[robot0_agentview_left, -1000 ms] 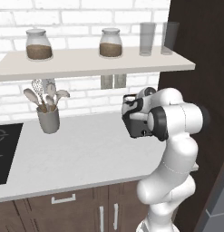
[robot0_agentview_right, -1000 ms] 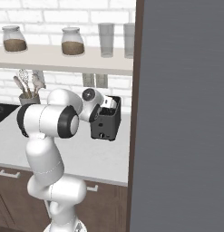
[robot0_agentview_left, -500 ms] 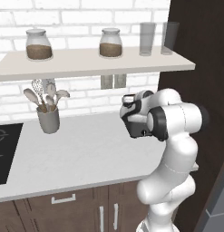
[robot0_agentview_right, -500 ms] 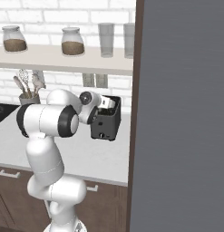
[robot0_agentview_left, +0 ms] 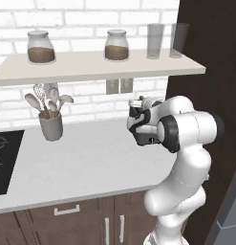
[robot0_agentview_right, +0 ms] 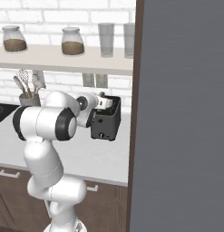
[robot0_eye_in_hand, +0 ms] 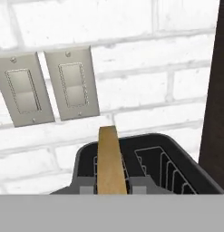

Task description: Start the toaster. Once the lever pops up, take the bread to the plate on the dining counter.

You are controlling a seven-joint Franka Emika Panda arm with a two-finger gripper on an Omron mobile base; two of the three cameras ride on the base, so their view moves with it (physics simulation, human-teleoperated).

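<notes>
The hand (robot0_agentview_right: 102, 102) sits over the toaster (robot0_agentview_right: 106, 123), its 2 fingers (robot0_eye_in_hand: 87, 188) closed on the bread (robot0_eye_in_hand: 109, 161) standing in the slot. Judged best: lift straight up, clear of the slot walls, before swinging away.

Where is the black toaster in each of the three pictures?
Left base view: the toaster sits right of centre, mostly hidden behind the arm's wrist.
Right base view: it stands at centre on the grey worktop, beside the dark panel.
Hand view: its top slots fill the bottom middle, with the bread standing up in one.
Shared landmark: the pair of wall switch plates above it.
</notes>
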